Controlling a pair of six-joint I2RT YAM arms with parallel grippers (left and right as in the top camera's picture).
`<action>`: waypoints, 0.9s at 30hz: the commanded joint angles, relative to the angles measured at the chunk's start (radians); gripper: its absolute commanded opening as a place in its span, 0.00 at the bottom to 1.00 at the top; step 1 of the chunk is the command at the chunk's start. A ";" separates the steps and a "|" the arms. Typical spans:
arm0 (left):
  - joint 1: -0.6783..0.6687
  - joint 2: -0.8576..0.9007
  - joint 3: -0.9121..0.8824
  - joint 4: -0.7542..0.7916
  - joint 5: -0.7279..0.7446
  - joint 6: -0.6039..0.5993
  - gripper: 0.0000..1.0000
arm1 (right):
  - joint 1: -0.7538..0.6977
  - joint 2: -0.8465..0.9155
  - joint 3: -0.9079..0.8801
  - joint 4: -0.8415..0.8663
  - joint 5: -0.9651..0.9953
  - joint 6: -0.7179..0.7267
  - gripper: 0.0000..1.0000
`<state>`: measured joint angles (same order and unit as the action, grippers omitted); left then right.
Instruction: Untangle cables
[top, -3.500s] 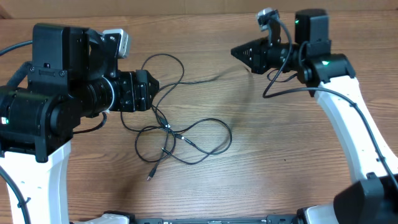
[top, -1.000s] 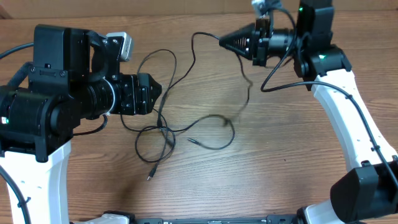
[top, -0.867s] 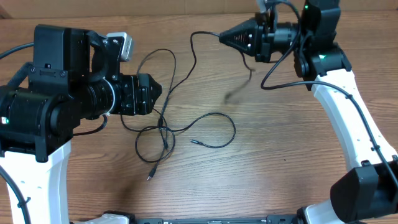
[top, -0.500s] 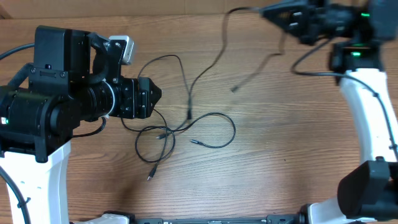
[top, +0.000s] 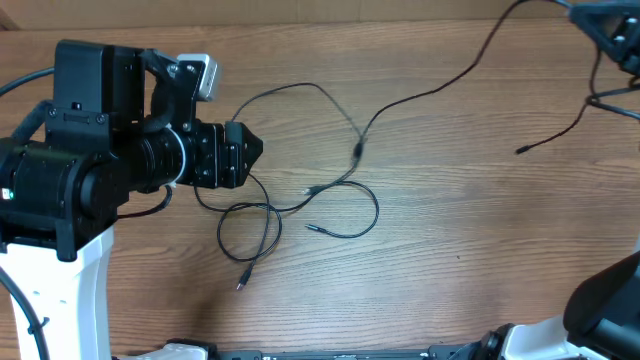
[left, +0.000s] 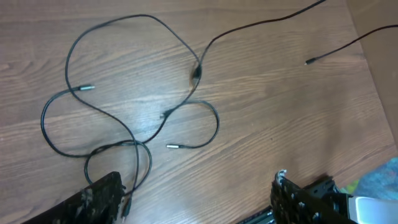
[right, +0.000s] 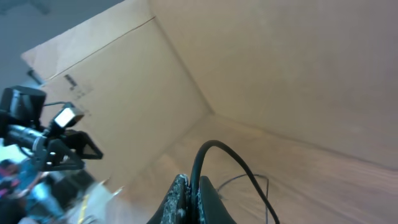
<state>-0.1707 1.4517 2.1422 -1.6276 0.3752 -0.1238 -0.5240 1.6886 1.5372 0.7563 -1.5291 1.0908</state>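
Though cropped overhead, the right hand pinches a cable in its wrist view; left hand gapes.

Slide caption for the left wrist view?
Open left claw over loosely looped black cables on a wooden table.

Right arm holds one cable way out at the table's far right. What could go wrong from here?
1. The held cable seems to meet the loose loops at a connector. The left gripper is open and pins nothing, so more pulling may drag or tighten them rather than free a strand.
2. The right gripper pinches the cable only near its fingertips, so it could slip out.
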 joint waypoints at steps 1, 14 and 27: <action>-0.007 0.001 0.017 0.022 0.018 -0.009 0.76 | -0.072 -0.020 0.015 -0.014 0.053 -0.082 0.04; -0.008 0.047 0.013 0.056 0.019 -0.042 0.76 | -0.200 -0.011 0.015 -0.948 0.837 -0.903 0.04; -0.045 0.252 0.012 0.019 0.065 -0.039 0.66 | -0.321 0.009 0.015 -0.961 1.334 -1.133 0.04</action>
<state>-0.1967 1.6695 2.1422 -1.6104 0.3939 -0.1581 -0.8028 1.6894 1.5417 -0.2153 -0.3359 0.0502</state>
